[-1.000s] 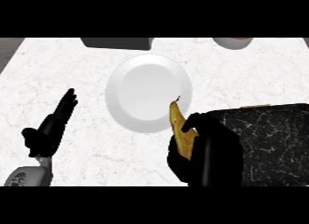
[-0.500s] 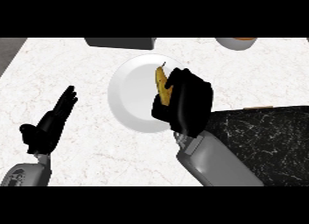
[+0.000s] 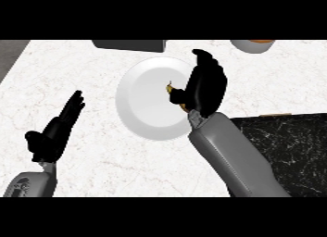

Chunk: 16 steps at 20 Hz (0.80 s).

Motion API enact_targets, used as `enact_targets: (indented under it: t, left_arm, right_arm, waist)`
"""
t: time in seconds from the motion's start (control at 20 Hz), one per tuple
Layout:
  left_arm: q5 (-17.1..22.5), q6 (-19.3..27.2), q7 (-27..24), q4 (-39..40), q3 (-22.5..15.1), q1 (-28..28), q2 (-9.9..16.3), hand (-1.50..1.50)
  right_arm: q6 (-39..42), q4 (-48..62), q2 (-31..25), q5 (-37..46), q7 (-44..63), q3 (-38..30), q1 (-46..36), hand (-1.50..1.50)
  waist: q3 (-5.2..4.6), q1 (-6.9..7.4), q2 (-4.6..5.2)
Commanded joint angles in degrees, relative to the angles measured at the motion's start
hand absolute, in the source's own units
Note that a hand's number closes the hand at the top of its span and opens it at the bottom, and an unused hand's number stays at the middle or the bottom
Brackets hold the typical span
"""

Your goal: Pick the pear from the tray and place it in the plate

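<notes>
The pear is almost wholly hidden, so start from what carries it. The white marbled surface (image 3: 91,152) is the biggest thing here, with plenty of bare room on your left and toward the near edge. Next comes the dark, marble-patterned rectangular tray (image 3: 296,143) at your lower right, its corner close beside the round white plate (image 3: 141,111), which lies in the middle. The grey forearm crosses from the tray's side up over the plate's right rim. Your right hand (image 3: 205,85) sits over that right part of the plate, its fingers (image 3: 207,60) opened and stretched out away from the yellow-brown pear (image 3: 172,90), of which only a tip and stem show at the hand's left edge. I judge the pear light, stiff and smooth-skinned, rounded enough to roll, so let it settle inside the rim. Your left hand (image 3: 56,127) rests open at the left, fingers straight, well apart from the plate. A grey block (image 3: 128,45) and a pale bowl (image 3: 251,45) stand along the far edge; withdraw back toward yourself, not forward.
</notes>
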Motion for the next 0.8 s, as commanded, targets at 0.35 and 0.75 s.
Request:
enact_targets:
  t: [0.35,0.75]
  left_arm:
    - [-0.9,2.1,-0.1,0.4,0.1,0.7,-1.4,0.0]
    - [0.4,0.9,-2.8,-0.6,2.5,5.5,-0.1,0.0]
  right_arm:
    - [-32.0,-0.5,0.6,-2.9,4.1,-2.9,0.9,-1.5]
    - [-43.6,-10.3,0.6,-7.3,-6.0,2.0,17.9,-1.5]
  waist:
    - [0.11,-2.11,-0.87]
    - [0.01,-4.8,-1.29]
